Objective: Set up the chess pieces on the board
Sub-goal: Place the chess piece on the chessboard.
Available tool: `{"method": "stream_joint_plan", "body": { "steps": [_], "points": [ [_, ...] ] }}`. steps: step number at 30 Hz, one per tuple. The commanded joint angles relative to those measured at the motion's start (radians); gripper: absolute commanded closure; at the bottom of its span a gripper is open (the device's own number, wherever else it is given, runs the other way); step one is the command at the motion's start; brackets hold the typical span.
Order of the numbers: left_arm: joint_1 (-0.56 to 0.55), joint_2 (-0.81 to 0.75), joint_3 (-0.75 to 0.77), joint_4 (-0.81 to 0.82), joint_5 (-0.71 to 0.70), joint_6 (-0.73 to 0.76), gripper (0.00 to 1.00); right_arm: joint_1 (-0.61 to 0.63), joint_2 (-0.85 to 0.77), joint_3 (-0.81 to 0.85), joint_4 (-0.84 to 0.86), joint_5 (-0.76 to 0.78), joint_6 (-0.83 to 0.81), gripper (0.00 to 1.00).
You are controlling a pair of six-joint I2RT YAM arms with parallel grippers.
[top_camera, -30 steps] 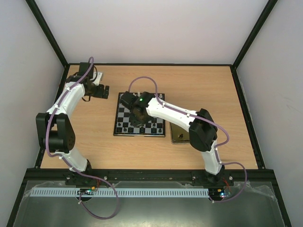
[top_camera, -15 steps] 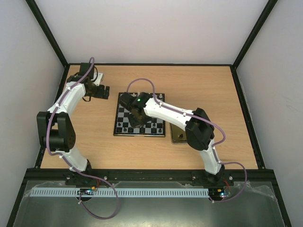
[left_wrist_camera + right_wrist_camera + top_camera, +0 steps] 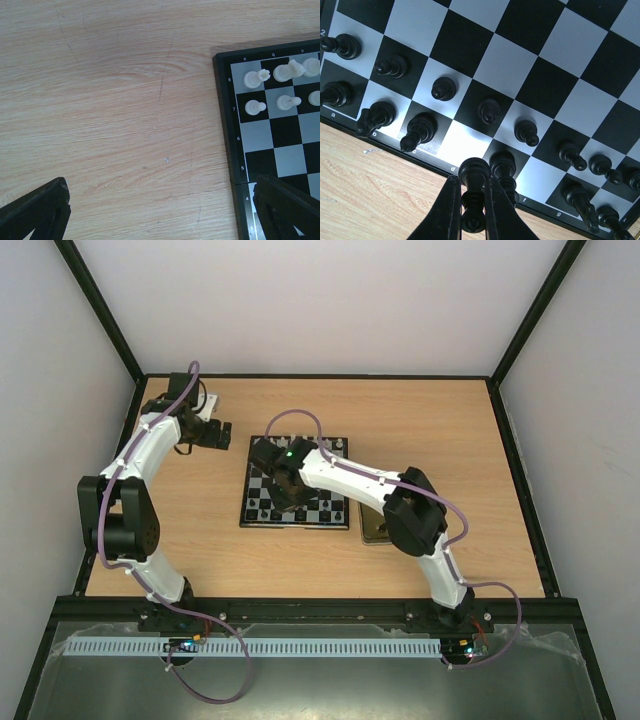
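Right gripper pinches one black chessman at the board's near rim, where eight black pawns and six back-rank pieces stand. Left gripper gapes empty by the board's left rim.

Black-and-silver checked board, black-rimmed, bears black chessmen and white chessmen on tan wood-grain table.

From above, the right arm lies across the board and covers its middle squares. The chessmen are too tiny to name from above. The arm's elbow hides part of the tin. In the left wrist view the board runs off the right edge, clipping the white chessmen. The left gripper shows only fingertips in the bottom corners. In the right wrist view the black piece shows whole between the right gripper's fingers.
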Motion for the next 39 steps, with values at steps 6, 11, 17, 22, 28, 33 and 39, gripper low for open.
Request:
{"method": "stream_joint_plan", "body": {
  "steps": [6,11,17,22,28,33,39],
  "points": [
    [0.003,0.009,0.022,-0.008,-0.004,-0.008,0.00,0.011,0.030,-0.011,0.023,0.007,-0.019,0.96],
    [0.003,0.011,0.023,-0.007,-0.005,-0.007,0.00,0.009,0.042,-0.007,0.028,0.001,-0.022,0.96],
    [0.003,0.012,0.024,-0.008,-0.008,-0.007,0.00,0.009,0.057,-0.007,0.033,-0.005,-0.027,0.96],
    [0.003,0.009,0.019,-0.007,-0.009,-0.007,0.00,0.009,0.064,-0.006,0.037,-0.008,-0.027,0.96],
    [0.003,0.011,0.023,-0.009,-0.011,-0.008,0.00,0.010,0.065,-0.013,0.043,-0.009,-0.027,0.96],
    [0.003,0.009,0.021,-0.009,-0.010,-0.008,0.00,0.010,0.066,-0.017,0.045,-0.009,-0.027,0.96],
    [0.003,0.009,0.024,-0.011,-0.010,-0.007,0.00,0.009,0.072,-0.015,0.043,-0.013,-0.027,0.96]
  ]
}}
